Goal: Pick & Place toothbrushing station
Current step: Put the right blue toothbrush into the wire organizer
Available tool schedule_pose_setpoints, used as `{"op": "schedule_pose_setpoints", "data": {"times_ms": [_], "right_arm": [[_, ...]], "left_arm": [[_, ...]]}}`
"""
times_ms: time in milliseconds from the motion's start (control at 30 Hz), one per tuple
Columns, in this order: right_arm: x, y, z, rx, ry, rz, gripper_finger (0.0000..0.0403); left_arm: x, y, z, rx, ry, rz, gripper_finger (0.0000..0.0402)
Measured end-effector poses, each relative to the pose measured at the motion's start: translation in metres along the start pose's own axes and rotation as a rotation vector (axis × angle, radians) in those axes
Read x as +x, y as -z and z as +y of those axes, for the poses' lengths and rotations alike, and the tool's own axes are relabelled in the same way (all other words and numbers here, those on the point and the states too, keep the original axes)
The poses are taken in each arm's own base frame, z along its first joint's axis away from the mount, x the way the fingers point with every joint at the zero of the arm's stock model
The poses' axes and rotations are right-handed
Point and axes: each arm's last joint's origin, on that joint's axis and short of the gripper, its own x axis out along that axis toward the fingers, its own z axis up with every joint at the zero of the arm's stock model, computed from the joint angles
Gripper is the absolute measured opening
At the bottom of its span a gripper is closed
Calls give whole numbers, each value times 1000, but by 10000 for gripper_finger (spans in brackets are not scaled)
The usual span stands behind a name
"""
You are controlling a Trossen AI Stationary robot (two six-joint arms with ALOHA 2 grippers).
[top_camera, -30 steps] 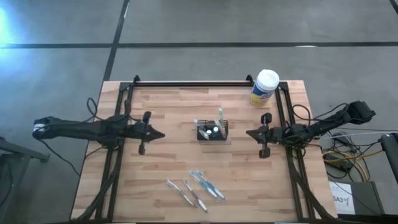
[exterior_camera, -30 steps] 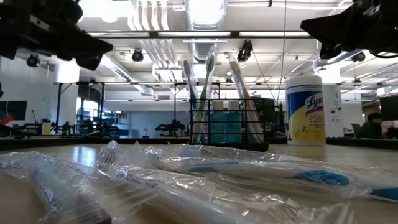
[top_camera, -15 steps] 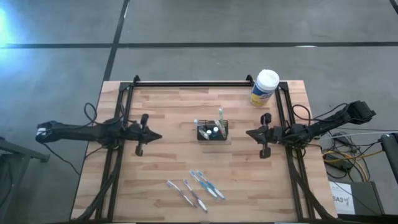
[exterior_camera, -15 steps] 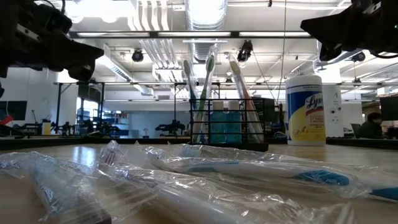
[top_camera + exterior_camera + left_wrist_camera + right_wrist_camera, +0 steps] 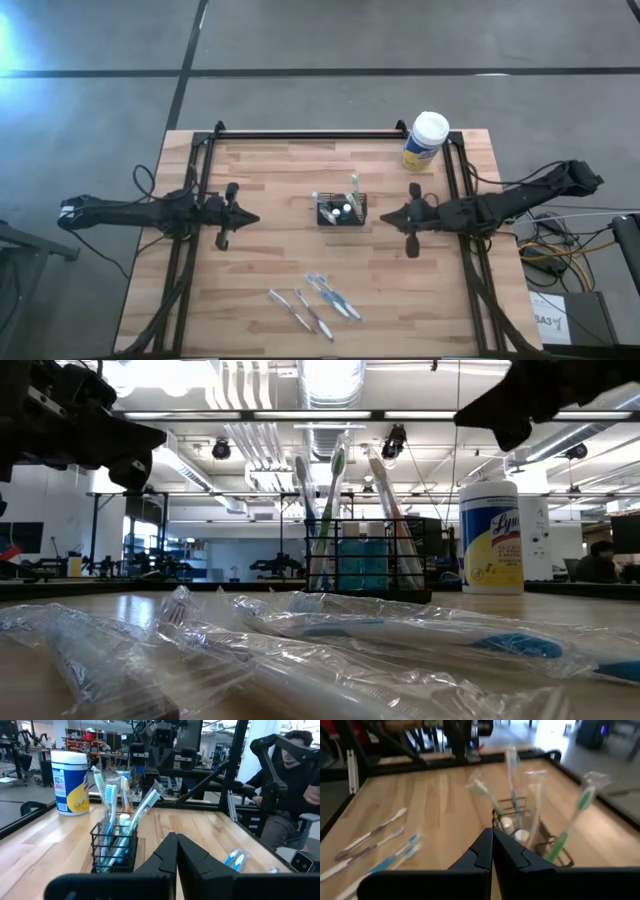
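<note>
High view: toothbrushing station (image 5: 341, 212) upright, long axis left-right; brushes lean.

Colours on the pale wood-plank table (image 5: 270, 250)

Black wire toothbrushing station (image 5: 341, 212) holding green, white and blue toothbrushes (image 5: 114, 815); yellow wipes canister (image 5: 424, 141), white lid, blue label; blue-and-white and purple-white wrapped toothbrushes (image 5: 312, 303); both arms dark.

A grey concrete floor (image 5: 320, 40) crossed by dark seams surrounds the wooden surface (image 5: 270, 170). Beyond it lies an open hall with white ceiling ducts (image 5: 330, 380), bright strip lights (image 5: 200, 415) (several in rows), distant workbenches (image 5: 150, 570) and a seated person (image 5: 292, 795) at one side.
</note>
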Motion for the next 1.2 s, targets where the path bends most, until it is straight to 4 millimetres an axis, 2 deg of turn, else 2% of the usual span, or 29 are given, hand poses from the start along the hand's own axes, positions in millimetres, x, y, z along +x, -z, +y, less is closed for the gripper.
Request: {"op": "schedule_pose_setpoints", "data": {"times_ms": [133,400,567,800,1033,1200], "right_arm": [[13,-12,16,30,-7,93,8],[52,3,66,36,-86,197,8],[79,11,99,163,-84,271,9],[127,6,143,223,-170,394,9],[156,-4,159,153,19,696,16],[179,-6,167,135,33,787,63]], "left_arm": [[0,-1,0,0,0,-2,10],[0,2,0,-42,-3,25,6],[0,7,1,-65,-10,75,14],[0,9,1,-97,-14,91,11],[0,8,1,-94,-13,89,12],[0,8,1,-58,-11,87,10]]}}
